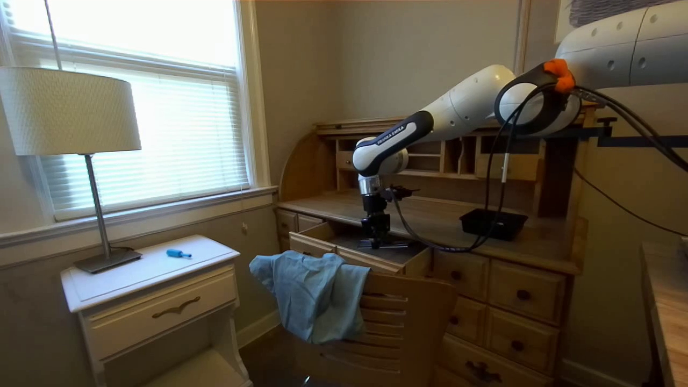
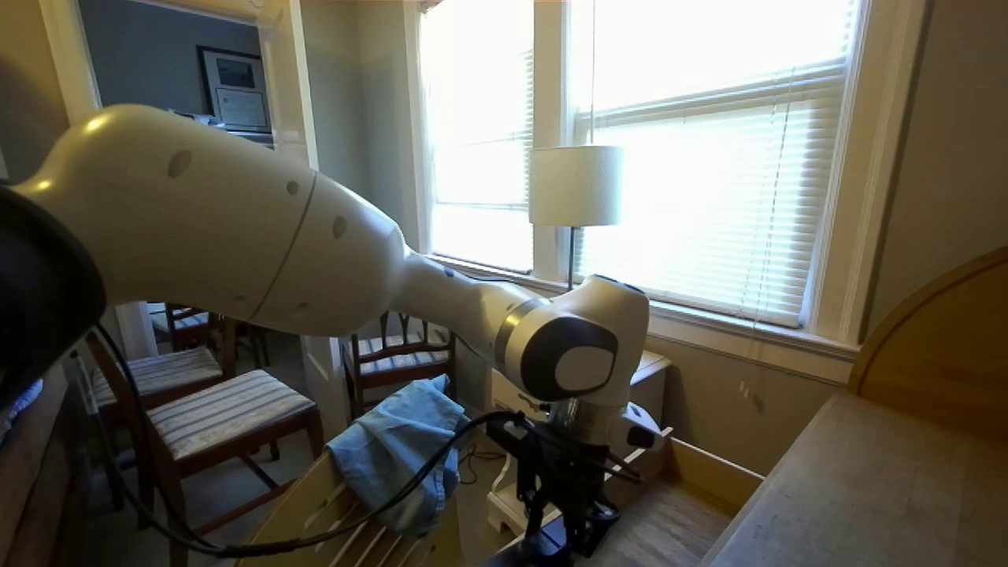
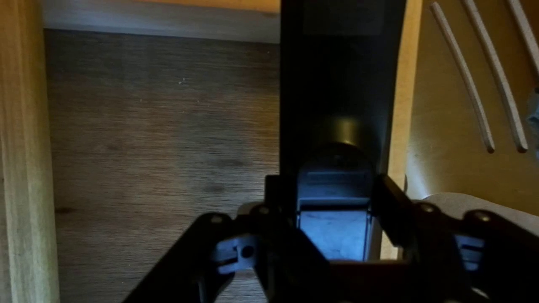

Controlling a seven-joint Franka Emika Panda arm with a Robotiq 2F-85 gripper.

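“Straddling a long black object (image 3: 341, 84) in the pulled-out drawer (image 1: 419, 263), the gripper (image 3: 330, 189) hides how much?”

“Its near sides. The fingers (image 3: 278, 191) stand partway apart with the object between them, but the wrist view doesn't settle whether they press on it. One end runs out of frame, shadow obscures its exact kind, and whether it touches the plywood floor (image 3: 164, 147) can't be told.”

“And the edges?”

“Tight on one side: in that view the object overlaps the drawer's right wall (image 3: 405, 118), with the slatted chair (image 1: 419, 322) and its draped blue cloth (image 1: 320, 295) just beyond. On the left, plywood stretches across to the opposite wall (image 3: 25, 147).”

“The arm's pose?”

“In an exterior view, the Panda arm (image 1: 462, 97) slopes down over the roll-top desk (image 1: 441, 212), the gripper pointing straight down into the drawer.”
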